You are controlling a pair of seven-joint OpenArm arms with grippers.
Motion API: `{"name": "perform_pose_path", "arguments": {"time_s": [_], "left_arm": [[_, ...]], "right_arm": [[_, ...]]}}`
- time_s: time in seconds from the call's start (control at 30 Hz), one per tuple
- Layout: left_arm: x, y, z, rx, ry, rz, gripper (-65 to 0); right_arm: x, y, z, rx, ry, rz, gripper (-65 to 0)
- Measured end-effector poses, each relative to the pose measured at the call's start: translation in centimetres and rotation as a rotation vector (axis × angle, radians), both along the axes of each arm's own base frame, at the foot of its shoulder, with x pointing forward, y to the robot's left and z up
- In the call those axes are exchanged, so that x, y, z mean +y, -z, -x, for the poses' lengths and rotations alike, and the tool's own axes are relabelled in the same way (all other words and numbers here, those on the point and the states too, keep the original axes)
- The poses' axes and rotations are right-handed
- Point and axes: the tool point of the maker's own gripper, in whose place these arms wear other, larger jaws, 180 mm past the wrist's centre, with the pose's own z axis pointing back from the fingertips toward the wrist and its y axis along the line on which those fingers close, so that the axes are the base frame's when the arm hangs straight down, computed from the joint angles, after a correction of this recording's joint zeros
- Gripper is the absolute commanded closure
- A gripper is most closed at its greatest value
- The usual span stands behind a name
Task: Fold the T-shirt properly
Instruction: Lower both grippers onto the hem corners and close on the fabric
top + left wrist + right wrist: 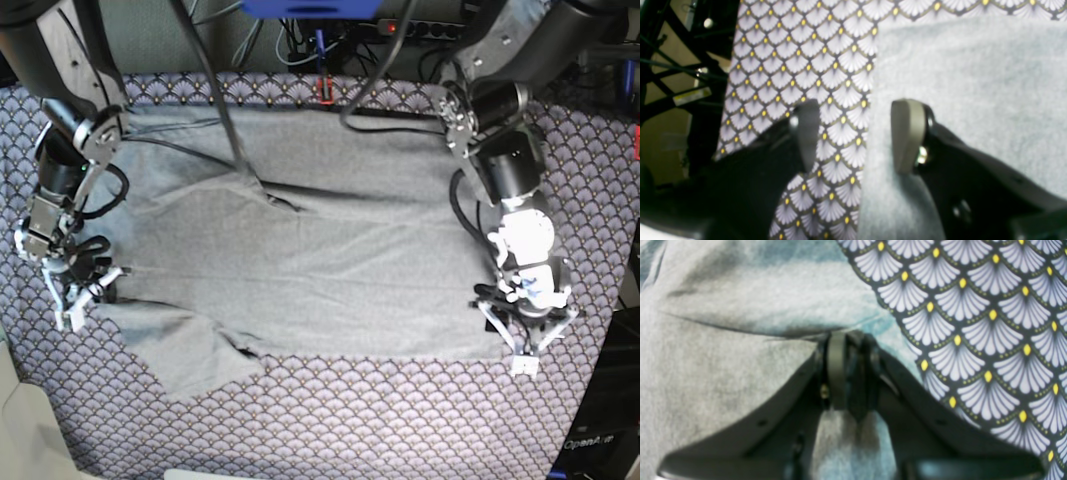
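Observation:
The light grey T-shirt (300, 250) lies spread flat across the table, with one sleeve flopped toward the front left. In the base view my left gripper (525, 350) stands at the shirt's front right corner. It is open, and its fingertips (908, 133) straddle the shirt's edge (873, 160), one over the grey knit and one over the cloth. At the shirt's left edge, near the sleeve, my right gripper (75, 300) is down on the fabric. Its jaws are nearly together in the right wrist view (848, 340), pinching a bunched fold of the T-shirt (740, 373).
A purple fan-patterned tablecloth (400, 420) covers the whole table. Black cables (215, 90) hang over the shirt's back part. A black frame (680, 66) stands past the table's edge in the left wrist view. A red clip (323, 92) sits at the back edge.

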Motion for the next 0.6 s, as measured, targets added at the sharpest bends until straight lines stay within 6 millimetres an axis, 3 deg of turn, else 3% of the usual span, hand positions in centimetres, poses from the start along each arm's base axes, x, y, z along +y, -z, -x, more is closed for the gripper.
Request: {"name": "perform_pose_path", "arguments": {"time_s": [0.1,0.27,0.43,0.6], "left_arm": [[0.2,0.1,0.1,0.003,-0.003,-0.002,-33.6],[0.3,1.1,1.4,0.026,0.0,-0.007,-33.6],[1.2,-0.3,1.8,-0.013,-0.019,-0.042,-33.6],[0.7,-0.4,1.6,-0.018,-0.011,-0.037,-33.5]], "right_arm": [[0.0,0.0,0.0,0.0,0.0,0.0,-0.4],[-0.2,-0.2,0.0,-0.001,0.001,0.006,0.0],[-1.8,-3.0,-0.7,-0.077,0.024,0.08,0.0],[-0.6,-3.6,-0.8,-0.107,0.014,0.096,0.0]]}}
